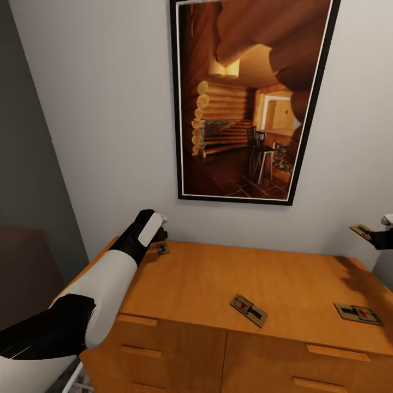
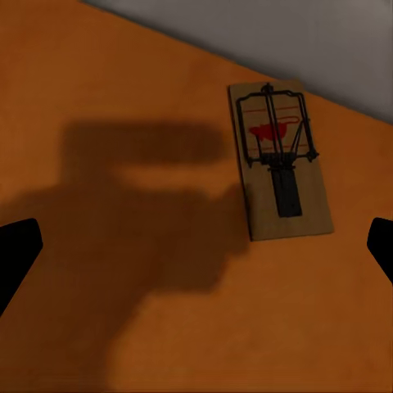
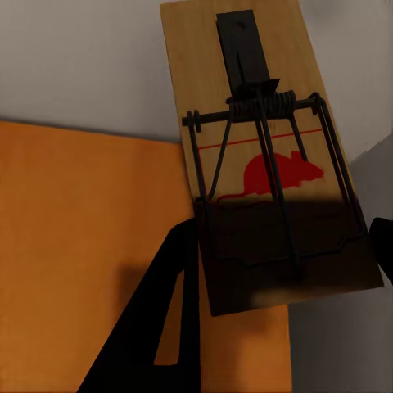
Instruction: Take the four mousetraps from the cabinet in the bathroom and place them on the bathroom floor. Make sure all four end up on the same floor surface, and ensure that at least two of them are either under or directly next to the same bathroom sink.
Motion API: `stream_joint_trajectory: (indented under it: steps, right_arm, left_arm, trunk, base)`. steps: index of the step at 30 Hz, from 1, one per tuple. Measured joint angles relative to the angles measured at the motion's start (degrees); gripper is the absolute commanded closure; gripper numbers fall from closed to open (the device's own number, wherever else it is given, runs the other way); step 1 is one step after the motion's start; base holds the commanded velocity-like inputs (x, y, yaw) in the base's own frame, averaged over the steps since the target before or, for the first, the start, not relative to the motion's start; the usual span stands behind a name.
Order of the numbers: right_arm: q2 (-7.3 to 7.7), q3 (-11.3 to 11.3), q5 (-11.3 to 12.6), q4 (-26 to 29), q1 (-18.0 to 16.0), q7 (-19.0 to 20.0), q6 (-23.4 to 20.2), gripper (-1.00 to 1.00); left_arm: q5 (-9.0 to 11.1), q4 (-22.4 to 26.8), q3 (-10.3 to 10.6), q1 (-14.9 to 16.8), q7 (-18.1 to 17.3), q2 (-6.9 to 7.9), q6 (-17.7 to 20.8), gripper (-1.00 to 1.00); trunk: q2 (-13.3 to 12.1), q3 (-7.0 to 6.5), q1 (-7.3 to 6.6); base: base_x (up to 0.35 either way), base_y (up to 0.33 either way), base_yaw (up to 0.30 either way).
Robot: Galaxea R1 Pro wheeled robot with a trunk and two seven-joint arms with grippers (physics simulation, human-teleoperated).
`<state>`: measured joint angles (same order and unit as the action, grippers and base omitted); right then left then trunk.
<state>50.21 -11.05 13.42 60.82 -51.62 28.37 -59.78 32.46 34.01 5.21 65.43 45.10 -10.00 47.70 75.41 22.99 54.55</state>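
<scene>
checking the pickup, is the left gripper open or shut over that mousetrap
Open: the left gripper shows its fingertips far apart, the mousetrap lying flat and untouched on the cabinet.

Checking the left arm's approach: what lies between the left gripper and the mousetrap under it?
Nothing: in the left wrist view, bare cabinet top in the gripper's shadow separates the open left gripper from the mousetrap.

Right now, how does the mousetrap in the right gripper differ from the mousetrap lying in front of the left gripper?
The held mousetrap is lifted clear of the cabinet top, clamped in the right gripper; the back-corner mousetrap lies flat on the wood near the wall.

The first is gripped; the second is untouched, with the left gripper open above it.

The first sits beyond the cabinet's right end, the second at its left rear.

Both are tan boards with dark wire and a red mouse mark.
</scene>
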Motion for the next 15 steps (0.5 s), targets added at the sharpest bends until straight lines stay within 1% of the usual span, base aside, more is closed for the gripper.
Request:
stream_joint_trajectory:
  steps: [15]
  right_arm:
    - [0.12, 0.05, 0.02, -0.01, 0.01, -0.04, -0.01, 1.00]
  left_arm:
    - [0.08, 0.01, -0.06, 0.00, 0.82, 0.00, -0.25, -1.00]
  trunk:
    - [0.00, -0.02, 0.00]
  base:
    - [0.000, 0.000, 0.009]
